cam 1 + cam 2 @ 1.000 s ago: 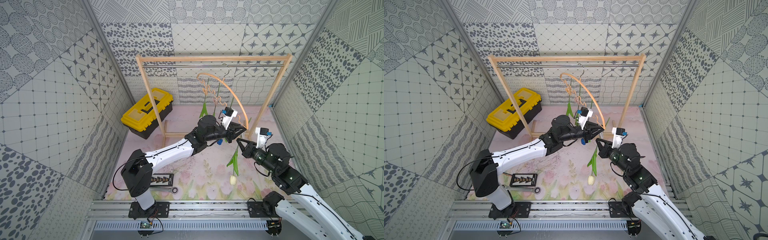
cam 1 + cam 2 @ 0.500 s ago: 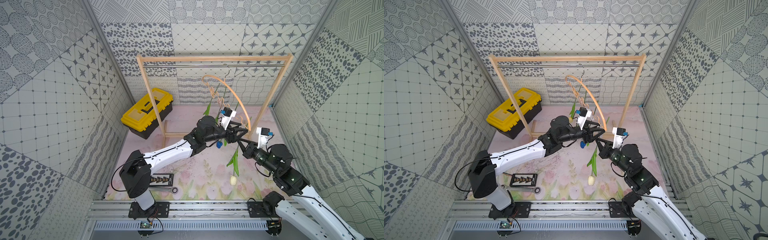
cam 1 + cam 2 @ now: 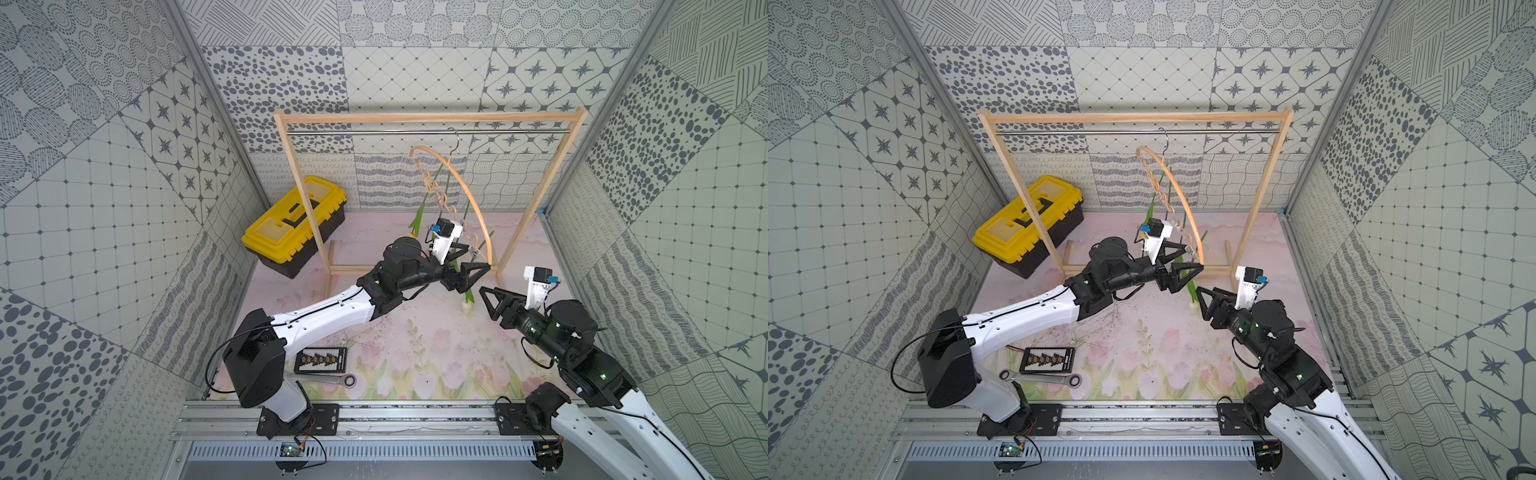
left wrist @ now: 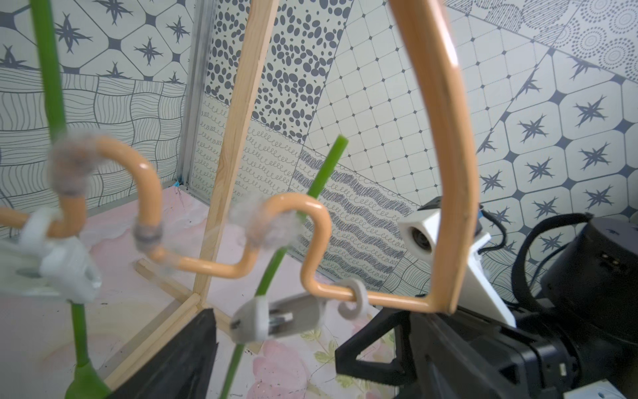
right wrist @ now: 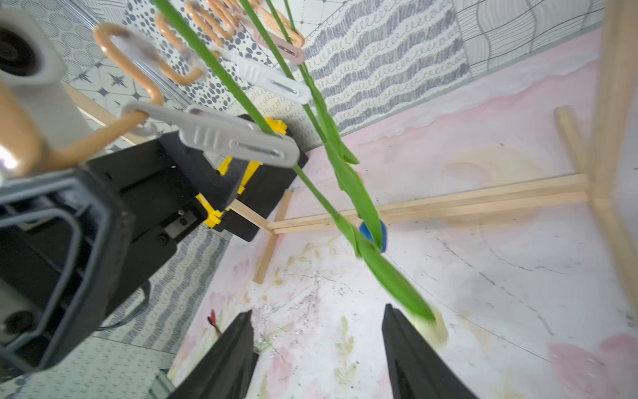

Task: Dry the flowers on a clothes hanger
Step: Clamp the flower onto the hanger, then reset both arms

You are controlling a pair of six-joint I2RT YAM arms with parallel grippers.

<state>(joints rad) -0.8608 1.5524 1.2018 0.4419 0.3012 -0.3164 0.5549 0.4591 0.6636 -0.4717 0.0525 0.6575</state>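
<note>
under the steel rod (image 3: 428,131) of the wooden frame (image 3: 432,118) the hanger (image 3: 465,187) hangs by its metal hook, turned so its arch runs from the rod down toward the two arms. the flowers (image 3: 1188,286) dangle head-down from its wavy lower bar, their stems pinched in small pegs. from where i stand i can pick out a cream tulip (image 3: 467,306), lowest and nearest the arms, its head just above the mat (image 3: 415,353). in the right wrist view a blue head (image 5: 373,235) shows behind the leaves. the other heads i cannot make out for sure.

the left claw (image 3: 478,258) is up at the hanger's near end with its jaws spread wide. in both top views the last grey peg (image 5: 238,141) sits between them. that peg is shut on a green stem (image 4: 272,273); whether a jaw touches the peg i cannot tell. the claw itself grips nothing.

the right claw (image 5: 318,309) sits lower and nearer the front rail, pointing toward the left one and apart from it. its jaws stand open with only mat showing between them. the cream tulip hangs just beside one of its fingers, blurred and not held.

off on the left, by the frame's post, sits a yellow toolbox (image 3: 295,224). near the left arm's base a black bit case (image 3: 321,359) and a wrench (image 3: 328,379) lie just beside each other on the mat.
</note>
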